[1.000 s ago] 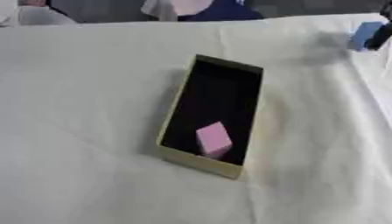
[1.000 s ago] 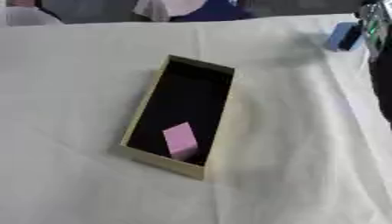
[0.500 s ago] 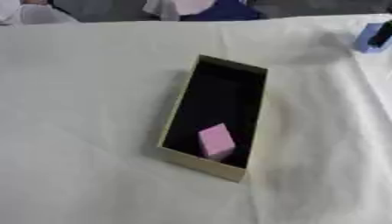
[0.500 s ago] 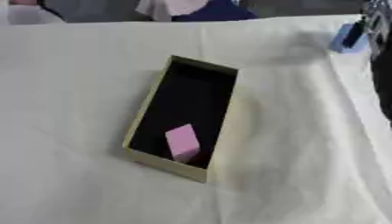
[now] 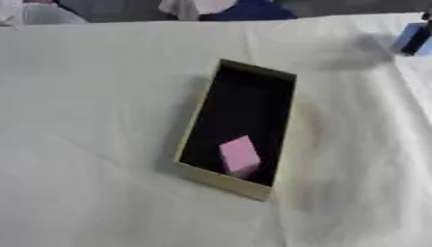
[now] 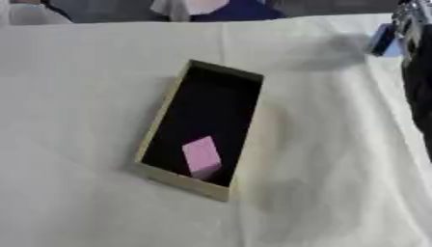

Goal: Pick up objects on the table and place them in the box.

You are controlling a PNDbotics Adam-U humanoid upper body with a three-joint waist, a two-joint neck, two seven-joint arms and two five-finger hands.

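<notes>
A long tan box (image 5: 221,181) with a dark inside lies slantwise in the middle of the white-clothed table. A pink block (image 5: 239,154) lies tilted in the box's near end. At the far right a small blue block (image 6: 384,41) rests on the cloth, casting a shadow to its left. My right hand (image 6: 411,21) is against it at the view's edge, with a dark finger across the block's front. The black forearm (image 6: 419,96) runs down the right edge. My left hand shows in neither view.
The white cloth (image 5: 93,120) covers the whole table and has soft folds near the right side. The table's far edge (image 5: 110,24) runs along the top, with people's clothing behind it.
The blue block and my right hand have drifted slightly right toward the view's edge. The box and pink block have not moved.
</notes>
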